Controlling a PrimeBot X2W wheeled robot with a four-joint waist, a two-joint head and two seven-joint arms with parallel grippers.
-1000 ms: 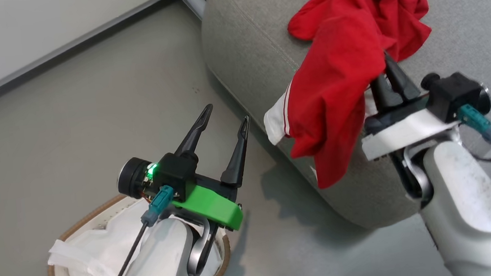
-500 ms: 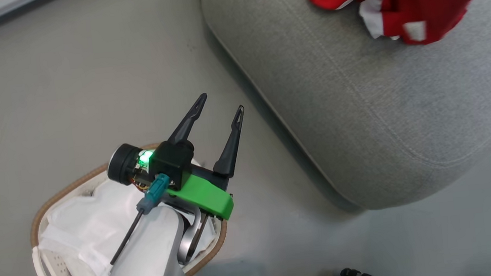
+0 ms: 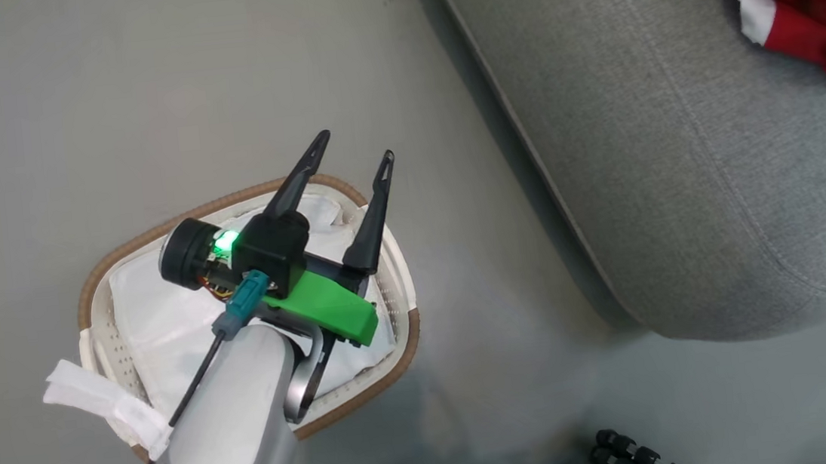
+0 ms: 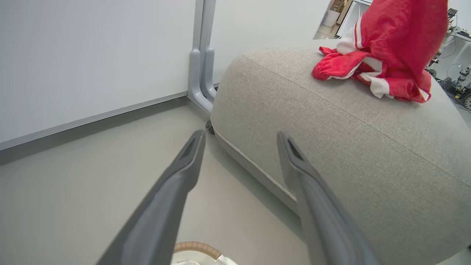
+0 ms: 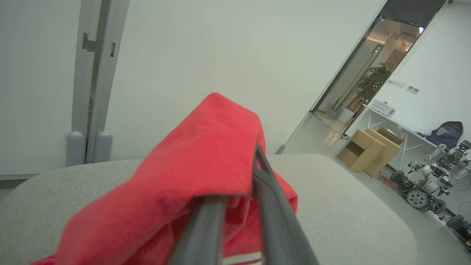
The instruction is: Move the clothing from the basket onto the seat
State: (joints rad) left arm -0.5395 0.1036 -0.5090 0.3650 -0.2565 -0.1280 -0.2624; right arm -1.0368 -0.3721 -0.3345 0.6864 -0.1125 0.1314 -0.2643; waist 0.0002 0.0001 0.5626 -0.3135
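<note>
Right hand (image 5: 250, 165): clamped on clothing (image 4: 397, 40) draped over its fingers, seat (image 4: 331, 129) below. Left hand (image 3: 353, 145): fingers apart, basket (image 3: 228, 200) beneath. Risk: draped fabric may snag on release and drag off the seat.

Basket (image 3: 396, 279): one, white with a brown rim.
Cloth liner (image 3: 155, 310): one.
Seat (image 3: 679, 161): one grey cushion.
Clothing (image 4: 397, 36): one red-and-white bundle; number of separate garments impossible to tell.
Left gripper (image 3: 353, 145): one, with two dark fingers.
Right gripper (image 5: 250, 165): one, with two dark fingers.
Cardboard boxes (image 5: 368, 151): two, side by side.
Potted plant (image 5: 371, 86): one.
</note>
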